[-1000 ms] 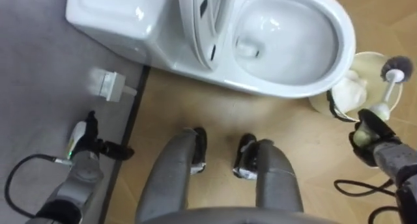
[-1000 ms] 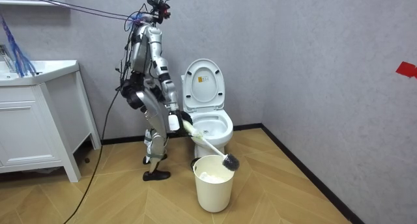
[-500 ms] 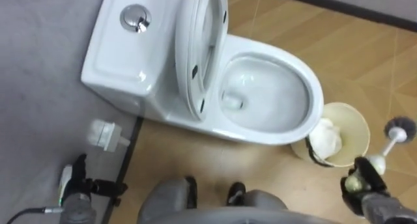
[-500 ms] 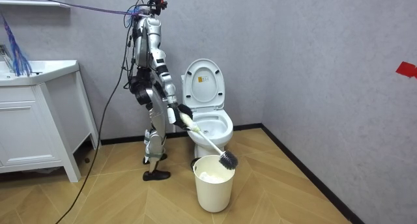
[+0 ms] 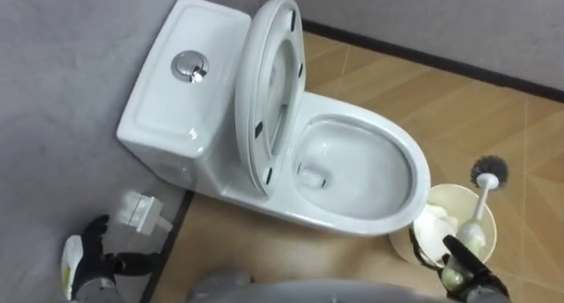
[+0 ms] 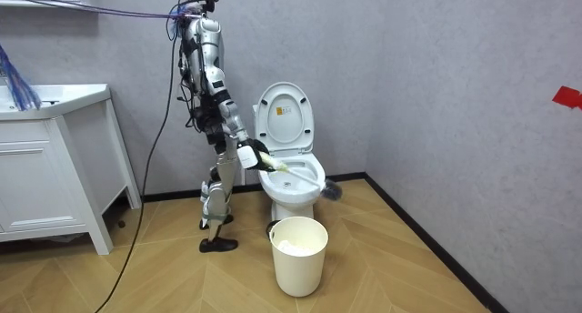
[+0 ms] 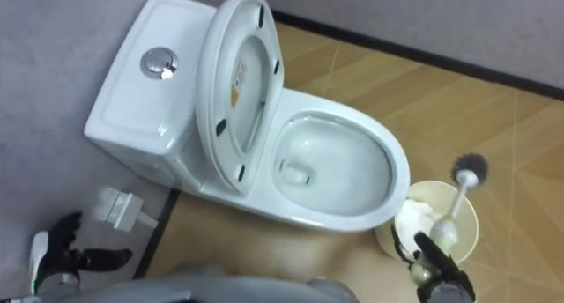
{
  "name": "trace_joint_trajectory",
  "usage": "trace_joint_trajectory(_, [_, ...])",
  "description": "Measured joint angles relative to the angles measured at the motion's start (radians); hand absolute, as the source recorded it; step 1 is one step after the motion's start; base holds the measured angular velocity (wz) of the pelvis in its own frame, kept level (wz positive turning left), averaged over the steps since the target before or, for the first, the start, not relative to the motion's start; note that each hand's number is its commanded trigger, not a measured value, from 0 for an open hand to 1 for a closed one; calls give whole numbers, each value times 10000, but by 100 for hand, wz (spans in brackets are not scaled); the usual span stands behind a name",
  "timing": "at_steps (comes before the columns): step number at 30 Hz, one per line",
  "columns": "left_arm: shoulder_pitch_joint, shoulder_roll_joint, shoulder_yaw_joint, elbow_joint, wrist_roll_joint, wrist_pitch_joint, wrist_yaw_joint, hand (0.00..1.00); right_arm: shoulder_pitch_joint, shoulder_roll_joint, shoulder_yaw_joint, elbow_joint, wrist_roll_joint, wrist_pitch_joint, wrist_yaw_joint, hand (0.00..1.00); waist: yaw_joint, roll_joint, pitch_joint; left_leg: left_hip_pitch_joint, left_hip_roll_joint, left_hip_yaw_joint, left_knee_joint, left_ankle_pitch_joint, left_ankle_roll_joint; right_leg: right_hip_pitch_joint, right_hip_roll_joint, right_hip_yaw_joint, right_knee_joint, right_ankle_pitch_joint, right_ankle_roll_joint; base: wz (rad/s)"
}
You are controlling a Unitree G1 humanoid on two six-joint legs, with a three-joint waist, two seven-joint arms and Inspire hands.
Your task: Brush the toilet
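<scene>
At lower right, cut by frame edge: right hand (image 5: 465, 275) clamped on brush (image 5: 480, 204) handle, bristle head up above bin (image 5: 458, 206), beside toilet (image 5: 352, 175). Lower left: left hand (image 5: 84, 259) idle, fingers loosely straight.
</scene>
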Motion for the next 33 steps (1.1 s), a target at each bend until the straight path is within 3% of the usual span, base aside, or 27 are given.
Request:
trace_joint_trajectory(3, [123,-16,-6,-964,487,-249,301,0,-50,31,326,-11,-456,-215,124,100,114,-125,-39,-3,-2,-111,-23,51,-71,149,63,-27,-212,67,-86,6])
trace_joint_trajectory(5, [148,-15,-41,-1905,918,-402,457,0,-62,58,379,-48,-794,-255,82,100,132,-183,-11,-30,6,-264,-23,94,-127,204,115,-52,-296,135,-118,18])
trace_joint_trajectory(7, [131,-21,-69,-2551,1636,-843,610,0,-39,132,414,-149,-1646,-279,46,100,134,-199,-26,22,5,-362,-66,123,-172,327,146,-279,-308,135,-118,14])
trace_joint_trajectory(10, [115,-29,-69,-3165,2669,-1118,978,0,-12,278,423,-206,-2740,-435,122,100,118,-227,-21,170,30,-365,-135,158,-236,398,207,-284,-312,142,-129,0])
trace_joint_trajectory(17, [-280,-4,-197,-4069,4196,-1472,1442,0,-55,384,433,-215,-4778,-514,465,100,104,-153,-35,169,38,-476,-156,178,-266,392,209,-256,-294,141,-130,3])
trace_joint_trajectory(21, [-591,27,-202,-4211,4993,-1856,1805,0,-57,389,448,-202,-5695,-821,645,100,117,-132,-34,246,42,-449,-182,199,-237,405,175,-149,-300,140,-130,-1])
trace_joint_trajectory(29, [-650,99,-596,-4212,5477,-1890,1779,0,-61,363,616,-168,-7066,-1106,1052,100,-123,-135,-44,410,14,-343,-315,199,-236,477,190,94,-462,142,-131,-6])
trace_joint_trajectory(31, [-655,126,-771,-4211,5840,-1891,1632,0,-76,344,616,-178,-7764,-1191,1264,100,-167,-142,-48,488,27,-223,-390,200,-237,457,211,362,-466,142,-131,-18])
trace_joint_trajectory(33, [-665,302,-1072,-4121,5878,-1890,1499,0,-73,303,633,-179,-8098,-1211,1443,100,-156,-145,-50,536,38,-85,-483,209,-233,426,211,495,-461,141,-131,-22])
